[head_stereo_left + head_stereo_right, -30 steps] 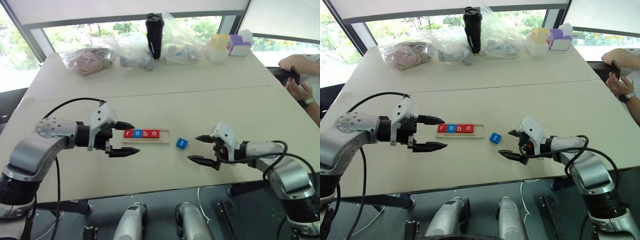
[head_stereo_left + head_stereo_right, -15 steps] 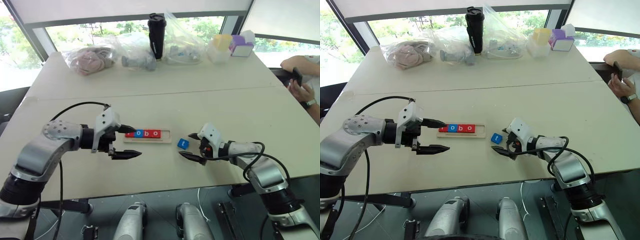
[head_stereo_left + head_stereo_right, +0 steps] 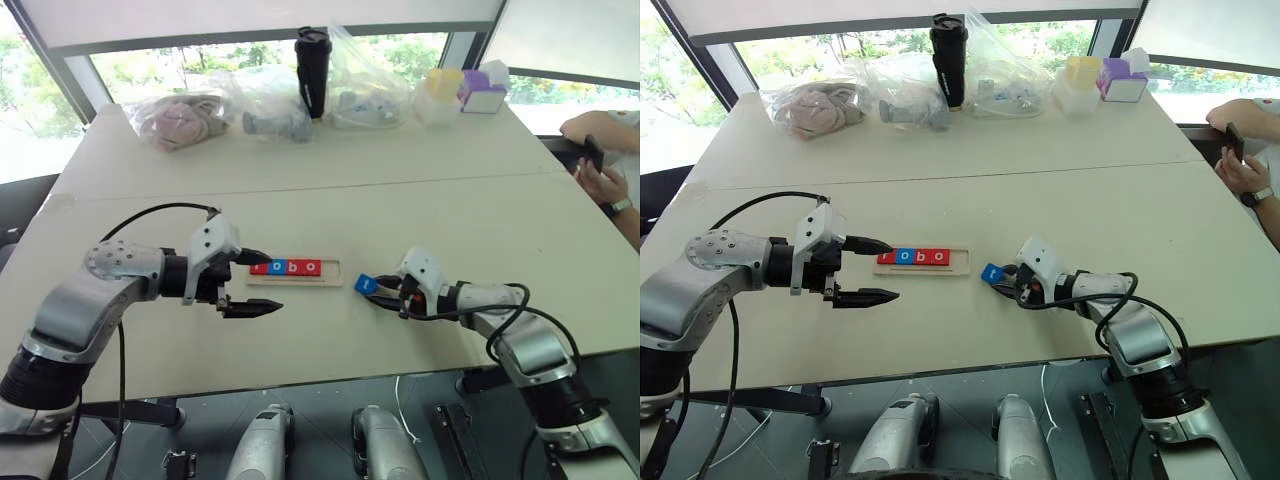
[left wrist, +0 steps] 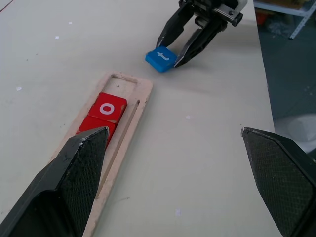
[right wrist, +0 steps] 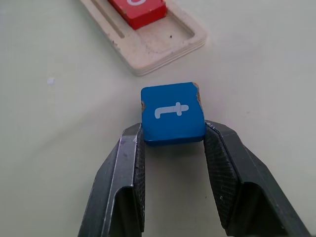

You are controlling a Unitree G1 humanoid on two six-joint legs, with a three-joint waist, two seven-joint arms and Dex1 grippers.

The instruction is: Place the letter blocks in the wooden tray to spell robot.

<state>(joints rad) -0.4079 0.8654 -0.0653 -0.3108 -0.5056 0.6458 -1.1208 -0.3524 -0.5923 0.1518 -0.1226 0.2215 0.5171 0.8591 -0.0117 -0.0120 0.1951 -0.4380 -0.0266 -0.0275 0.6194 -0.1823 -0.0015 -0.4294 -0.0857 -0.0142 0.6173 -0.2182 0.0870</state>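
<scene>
We see the right claw (image 5: 173, 148) closed on the blue "t" block (image 5: 172, 113), its two black fingers (image 5: 129, 170) pressing the block's opposite sides near the edge closest to the wrist, so most of the block juts out past the fingertips; the block appears to rest on the pale surface (image 3: 330, 330), though we cannot tell whether it is already lifted a little. The wooden tray (image 3: 332, 275) lies just beside the block, toward the robot's left, with four blocks spelling "robo" (image 3: 285, 267) seated in its groove; the open slot (image 4: 120, 85) at the tray's near end, next to the last red "o" (image 4: 108, 108), is the one we judge must take the "t".

To do this step well, we would keep the grip firm, since the hold is shallow and the block could pivot or slip; we would raise it only enough to clear the tray's rim, carry it across to the free slot, square it with the groove, and lower it flat before letting go, without nudging the seated letters.

The left claw (image 3: 252, 283) hangs wide open at the tray's far end, holding nothing; one finger lies close over the "r" end.
</scene>
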